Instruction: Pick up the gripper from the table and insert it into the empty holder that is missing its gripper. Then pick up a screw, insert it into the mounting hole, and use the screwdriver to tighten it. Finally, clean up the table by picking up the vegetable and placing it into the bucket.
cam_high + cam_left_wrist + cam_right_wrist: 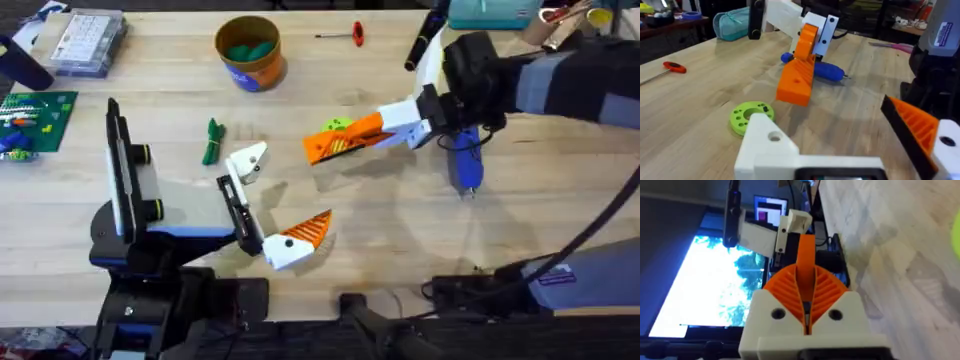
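My right gripper (pixel 345 138) is shut on the loose orange gripper (pixel 325 147), held well above mid-table. In the right wrist view that gripper (pixel 805 262) is an edge-on orange strip between my ribbed pads (pixel 830 287). In the left wrist view it is an orange wedge (pixel 796 85). My left gripper (pixel 278 200) stands open, with nothing between its sides. One side is the empty holder (pixel 248 160), a bare white block with its mounting hole (pixel 774 136). The other side carries an orange finger (pixel 305 235). The dark green vegetable (pixel 211 142) lies left of the holder. The orange bucket (pixel 248 50) stands at the back.
A lime-green ring (pixel 338 124) lies just behind the held gripper. The blue screwdriver (pixel 465 165) rests under the right arm. A red-handled tool (pixel 352 34) lies at the back. A clear box (pixel 88 42) and a green board (pixel 35 120) sit far left.
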`<state>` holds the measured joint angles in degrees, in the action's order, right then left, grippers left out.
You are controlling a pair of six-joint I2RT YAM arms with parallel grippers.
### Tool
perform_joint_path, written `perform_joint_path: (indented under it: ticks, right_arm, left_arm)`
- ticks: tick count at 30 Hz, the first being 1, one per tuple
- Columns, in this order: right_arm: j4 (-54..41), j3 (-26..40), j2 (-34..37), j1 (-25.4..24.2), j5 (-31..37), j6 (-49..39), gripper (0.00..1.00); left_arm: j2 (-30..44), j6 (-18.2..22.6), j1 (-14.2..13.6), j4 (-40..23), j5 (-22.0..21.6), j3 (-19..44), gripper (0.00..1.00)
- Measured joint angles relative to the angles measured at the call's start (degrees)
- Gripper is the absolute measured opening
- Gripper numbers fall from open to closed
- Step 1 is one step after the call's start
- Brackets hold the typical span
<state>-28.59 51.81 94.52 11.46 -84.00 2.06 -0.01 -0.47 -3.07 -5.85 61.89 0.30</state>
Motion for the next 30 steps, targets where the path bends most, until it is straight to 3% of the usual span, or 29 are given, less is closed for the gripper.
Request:
perform_joint_path:
  ticks: [10,22,30]
  right_arm:
    - [12.6,-0.1,0.0,4.3,-1.8,9.1,0.033]
    - [14.0,-0.1,0.8,7.6,-1.8,14.3,0.033]
    - [20.9,-0.1,3.7,9.4,-1.8,19.3,0.033]
  left_arm:
    - [0.0,0.0,0.0,0.0,0.0,0.0,0.988]
    - [0.0,0.0,0.0,0.0,0.0,0.0,0.988]
    - [0.0,0.0,0.0,0.0,0.0,0.0,0.988]
